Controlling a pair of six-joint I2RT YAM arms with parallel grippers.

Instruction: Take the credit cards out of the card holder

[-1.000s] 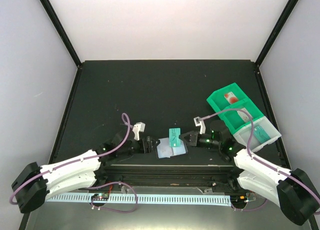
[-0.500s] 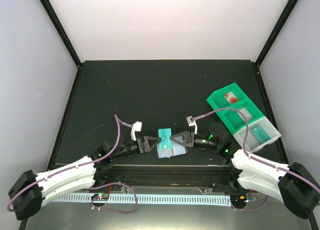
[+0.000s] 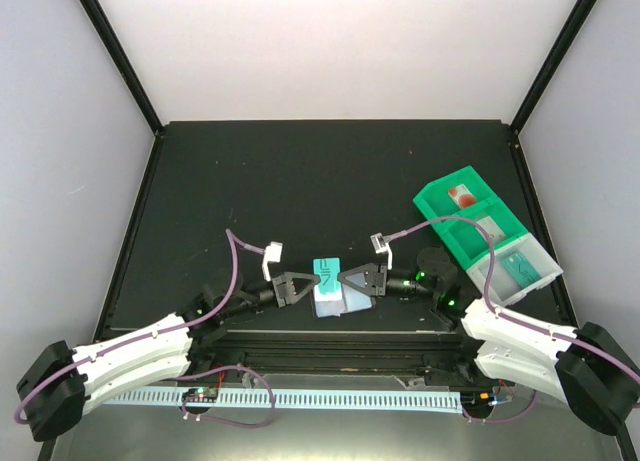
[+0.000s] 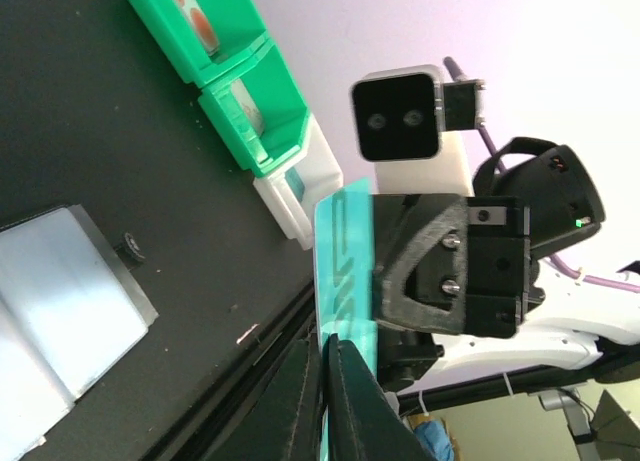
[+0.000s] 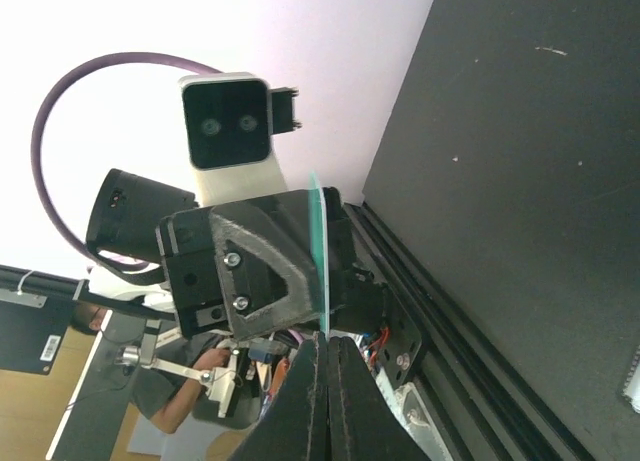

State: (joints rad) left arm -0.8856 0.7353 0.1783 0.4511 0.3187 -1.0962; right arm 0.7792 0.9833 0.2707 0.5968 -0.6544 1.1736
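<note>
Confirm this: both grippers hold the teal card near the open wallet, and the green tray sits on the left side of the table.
One thing is wrong: the green tray sits on the right side of the table, as the top external view shows. The rest stands.

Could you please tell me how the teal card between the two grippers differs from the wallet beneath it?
The card is teal; the wallet shows a pale lining. The card is held aloft, pinched by the left gripper and right gripper; the wallet lies open on the table, touched by neither. The card looks smaller than the open wallet. Both are flat rectangles.
</note>
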